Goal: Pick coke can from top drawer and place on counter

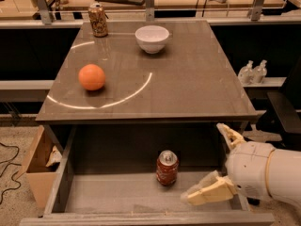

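The red coke can (167, 167) stands upright in the open top drawer (113, 197), right of its middle. My gripper (214, 161) is at the drawer's right side, open and empty. One cream finger (209, 192) lies low inside the drawer, just right of the can; the other finger (230, 134) is up by the counter's front right corner. The can is left of the gripper, not between the fingers. The grey-brown counter (188, 84) with a curved light reflection lies above the drawer.
On the counter are an orange ball (91, 76) at the left, a white bowl (152, 38) at the back and a brown-gold can (98, 20) at the back left. A cardboard box (35, 166) stands on the floor left of the drawer. Bottles (251, 72) stand at the right.
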Available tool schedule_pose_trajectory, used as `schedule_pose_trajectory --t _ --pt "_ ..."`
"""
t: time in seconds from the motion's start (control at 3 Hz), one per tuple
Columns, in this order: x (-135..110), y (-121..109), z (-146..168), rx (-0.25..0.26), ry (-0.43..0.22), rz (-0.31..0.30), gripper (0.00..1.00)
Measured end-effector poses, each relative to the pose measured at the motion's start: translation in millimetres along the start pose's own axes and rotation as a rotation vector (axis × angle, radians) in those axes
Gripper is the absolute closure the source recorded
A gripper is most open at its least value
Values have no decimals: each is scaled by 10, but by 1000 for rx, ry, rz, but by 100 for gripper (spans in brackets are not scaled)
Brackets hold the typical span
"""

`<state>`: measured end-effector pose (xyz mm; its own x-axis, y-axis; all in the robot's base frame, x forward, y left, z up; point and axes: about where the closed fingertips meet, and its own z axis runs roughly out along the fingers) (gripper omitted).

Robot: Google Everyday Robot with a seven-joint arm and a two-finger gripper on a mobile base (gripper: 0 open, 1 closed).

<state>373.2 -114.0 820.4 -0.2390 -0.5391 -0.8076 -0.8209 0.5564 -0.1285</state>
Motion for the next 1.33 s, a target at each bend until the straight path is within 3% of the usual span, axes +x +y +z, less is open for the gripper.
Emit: schedule_pose_trajectory --t 0.33,0.67,1.0,1.33 --pt "256 162 365 -64 -125 91 0" --pt "344 228 743 -118 -225 117 0" --pt "392 211 1043 -141 -268 103 0" --pt "415 131 1201 -134 -267 55 0"
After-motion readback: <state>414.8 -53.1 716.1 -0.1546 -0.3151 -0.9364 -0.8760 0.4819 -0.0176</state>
